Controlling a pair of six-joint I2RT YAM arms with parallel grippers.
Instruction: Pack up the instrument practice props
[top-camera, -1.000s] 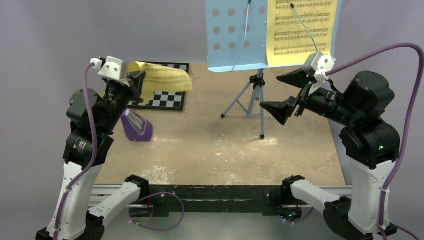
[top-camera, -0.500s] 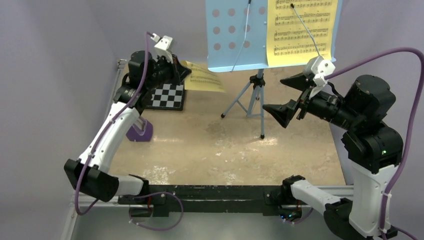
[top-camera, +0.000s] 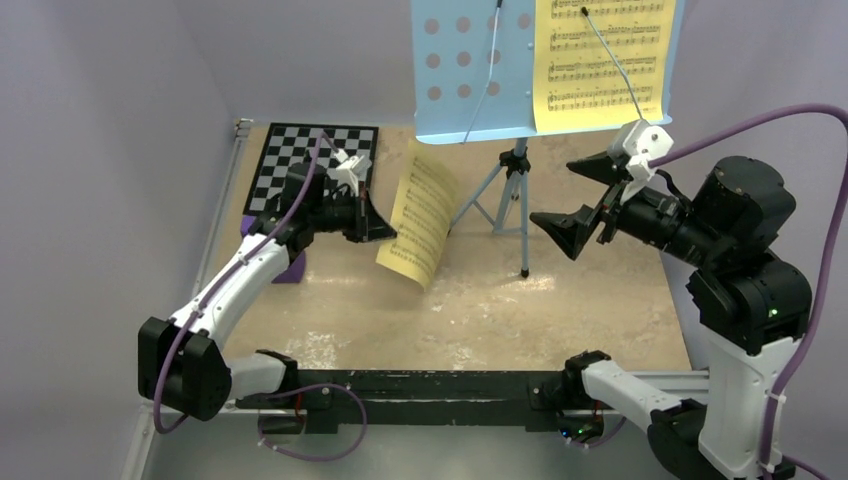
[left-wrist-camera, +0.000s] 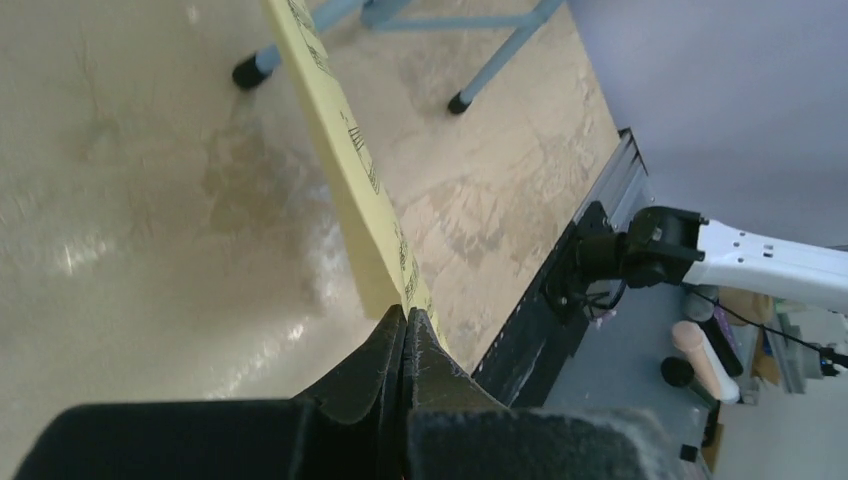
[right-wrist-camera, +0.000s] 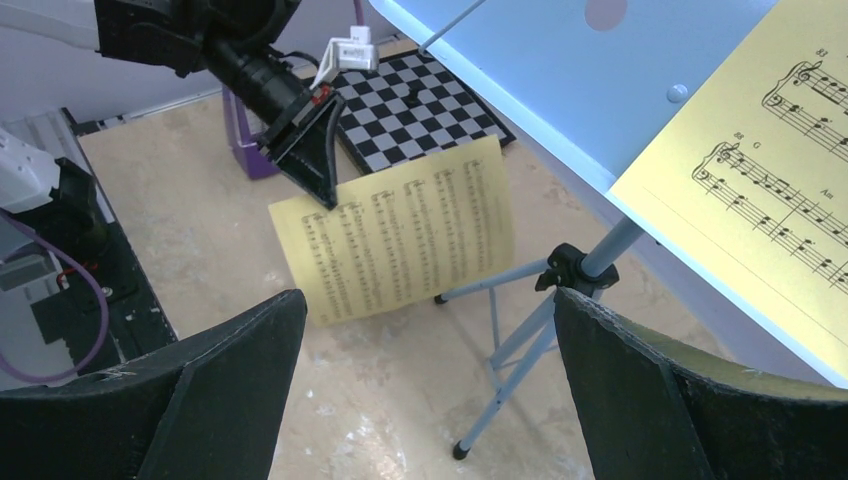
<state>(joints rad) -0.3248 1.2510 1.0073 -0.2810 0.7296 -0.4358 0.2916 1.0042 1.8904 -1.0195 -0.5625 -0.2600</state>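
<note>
My left gripper (top-camera: 388, 232) is shut on the edge of a yellow sheet of printed music (top-camera: 420, 215) and holds it hanging above the table, left of the stand's legs. The left wrist view shows the closed jaws (left-wrist-camera: 407, 316) pinching the sheet (left-wrist-camera: 345, 150). The light blue tripod music stand (top-camera: 470, 90) holds a second yellow sheet (top-camera: 600, 55) on its hole-dotted tray. The purple metronome (top-camera: 293, 268) is mostly hidden behind my left arm. My right gripper (top-camera: 552, 190) is open and empty, in the air right of the stand, facing the held sheet (right-wrist-camera: 400, 240).
A black-and-white checkerboard (top-camera: 300, 150) lies at the back left. The stand's tripod legs (top-camera: 510, 200) spread over the middle back of the table. The black front rail (top-camera: 420, 385) runs along the near edge. Purple walls close in the sides.
My left arm swung the sheet from over the checkerboard at the back left toward the middle; the sheet now hangs near the stand's legs. The right gripper barely moved.
</note>
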